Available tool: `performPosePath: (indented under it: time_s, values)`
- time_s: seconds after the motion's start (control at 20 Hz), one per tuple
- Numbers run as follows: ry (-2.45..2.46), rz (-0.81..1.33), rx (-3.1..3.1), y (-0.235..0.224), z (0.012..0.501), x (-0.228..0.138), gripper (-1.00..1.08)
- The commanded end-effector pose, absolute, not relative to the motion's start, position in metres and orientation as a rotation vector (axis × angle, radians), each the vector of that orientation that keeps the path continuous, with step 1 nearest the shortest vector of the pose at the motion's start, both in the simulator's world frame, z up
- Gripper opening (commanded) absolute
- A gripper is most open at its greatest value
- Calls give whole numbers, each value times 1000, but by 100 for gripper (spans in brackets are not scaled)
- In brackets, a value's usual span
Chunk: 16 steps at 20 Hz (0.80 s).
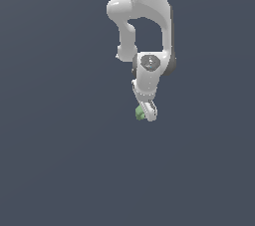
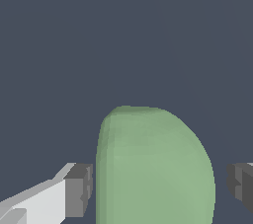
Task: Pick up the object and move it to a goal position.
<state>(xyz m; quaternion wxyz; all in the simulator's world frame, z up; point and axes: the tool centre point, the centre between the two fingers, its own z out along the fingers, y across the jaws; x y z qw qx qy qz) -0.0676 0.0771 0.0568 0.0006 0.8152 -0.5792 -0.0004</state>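
The object point(image 1: 140, 113) is a small pale green rounded lump. In the exterior view it sits at the tip of the white arm, partly covered by the fingers. In the wrist view the object point(image 2: 155, 168) fills the space between the two grey pads. My gripper point(image 1: 148, 114) points downward around the object. In the wrist view my gripper point(image 2: 160, 186) stands with one pad point(image 2: 79, 188) close beside the object and the other pad point(image 2: 242, 183) a small gap away. The jaws are open, with a sliver of background showing on both sides.
A plain dark grey-blue surface fills both views. No other objects, containers or edges are in sight. The white arm point(image 1: 149, 11) reaches down from the top middle of the exterior view.
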Motion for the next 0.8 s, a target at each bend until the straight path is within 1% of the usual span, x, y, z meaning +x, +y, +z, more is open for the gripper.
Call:
performPosePath:
  time_s: [0.0,0.05,0.75]
  values:
    - [-1819,0,2561,77,54,-67,100]
    - [-1819,0,2561,77,54,-67,-100]
    - [-1821,2,2562,76,60,-66,-100]
